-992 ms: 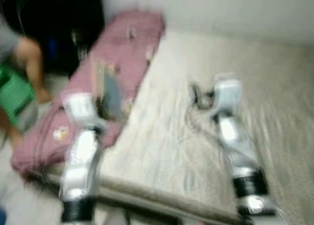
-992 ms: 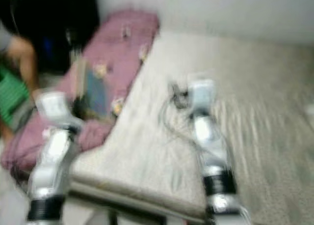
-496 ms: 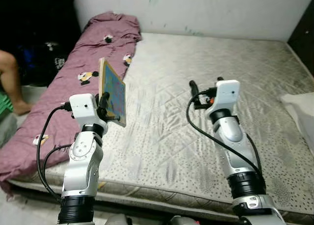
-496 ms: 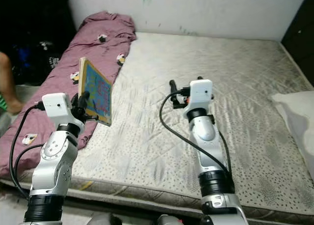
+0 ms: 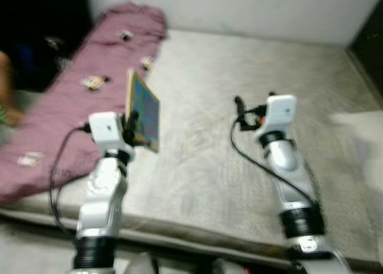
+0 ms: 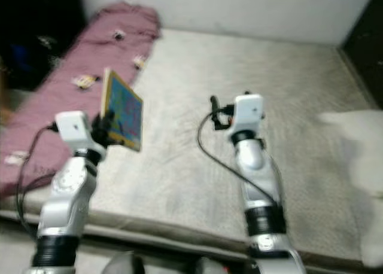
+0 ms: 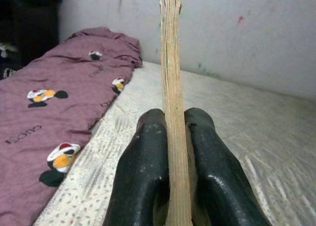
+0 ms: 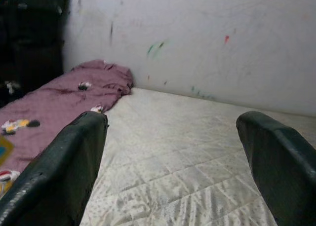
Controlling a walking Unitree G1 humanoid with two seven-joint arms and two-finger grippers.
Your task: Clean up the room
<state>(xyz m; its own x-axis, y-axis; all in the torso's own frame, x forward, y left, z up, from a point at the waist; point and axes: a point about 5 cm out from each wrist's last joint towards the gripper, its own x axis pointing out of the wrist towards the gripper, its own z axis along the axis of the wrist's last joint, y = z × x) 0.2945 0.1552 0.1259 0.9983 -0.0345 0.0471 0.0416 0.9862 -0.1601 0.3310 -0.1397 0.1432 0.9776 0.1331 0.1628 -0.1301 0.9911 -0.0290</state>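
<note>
**Over the mattress: one book held, one gripper empty**

Above the near half of the bare mattress [image 5: 197, 160] both silver arms were raised, the head views somewhat blurred.

Item 1. Left gripper [image 7: 170, 137]: clamped on a thin book [image 5: 143, 109], one black finger [image 7: 143, 171] pressed to each side of its lower edge. The book stood upright, edge-on to the wrist camera, with pale page edges and a blue illustrated cover facing the mattress centre. It hung clear of the mattress, over its left margin, just beside the blanket.

Item 2. Right gripper [image 8: 173, 162]: fingers [image 8: 64, 167] spread wide with nothing between them, held above the middle of the mattress, well apart from the book. A black cable [image 5: 251, 160] looped from its wrist down along the arm.

Item 3. Purple blanket [image 5: 78, 88]: laid in a long strip along the left edge of the mattress, bunched at the far end against the wall, printed with small cartoon figures.

Item 4. White wall [image 8: 197, 38]: behind the far edge of the mattress, marked with small flecks of green and red.

Item 5. Pale pillow or cloth [image 6: 359, 142]: at the right edge of the mattress, too blurred to identify further.

Item 6. Dark furniture [image 8: 29, 28]: beyond the blanket, left of the mattress; details not legible.
</note>
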